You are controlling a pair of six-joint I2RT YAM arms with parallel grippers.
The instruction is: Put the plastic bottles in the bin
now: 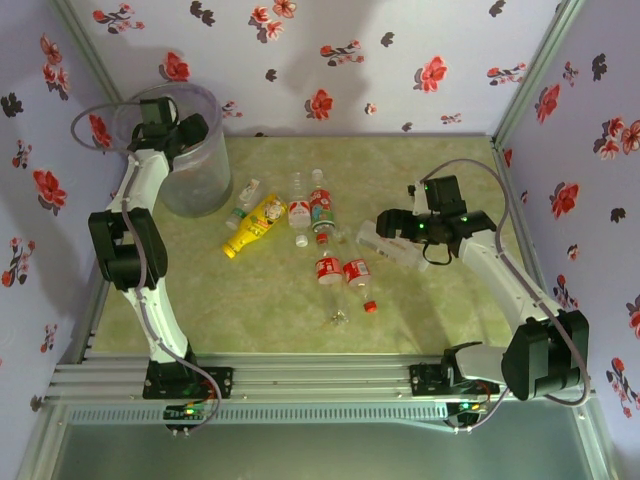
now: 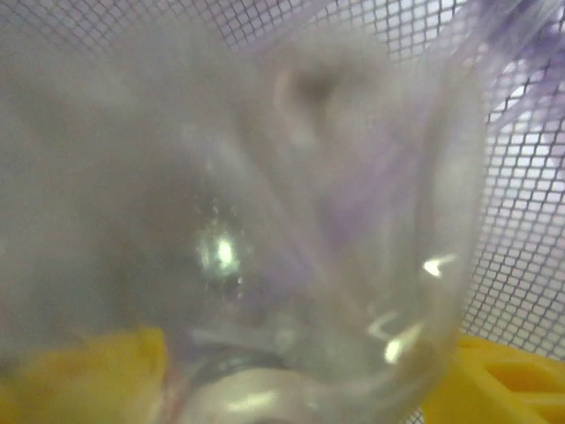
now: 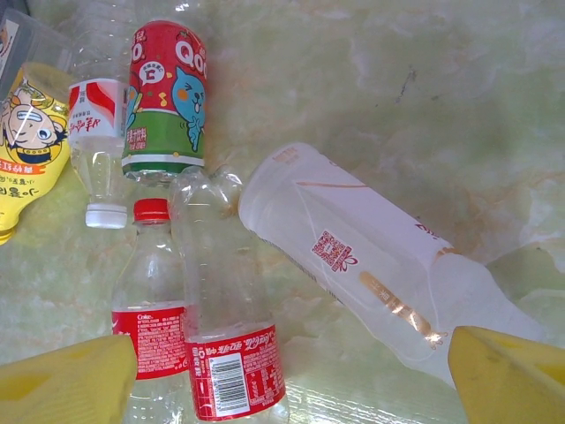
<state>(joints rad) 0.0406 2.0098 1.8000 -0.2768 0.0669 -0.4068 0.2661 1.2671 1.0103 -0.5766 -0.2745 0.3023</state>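
Mostly undone: several bottles (image 1: 321, 208) lie mid-worktop, with the bin (image 1: 200, 195) at the far-left corner. Left claw (image 1: 190, 128) sits over the bin with a clear bottle (image 2: 291, 221) between its jaws; can't tell if it's gripped or released. Right claw (image 1: 395, 228) is open above a white bottle (image 3: 371, 265).

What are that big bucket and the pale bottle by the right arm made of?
The bin looks like see-through greyish mesh netting: you can dimly see through its wall. The pale bottle seems thin milky plastic with a glossy finish, since light glints on it.
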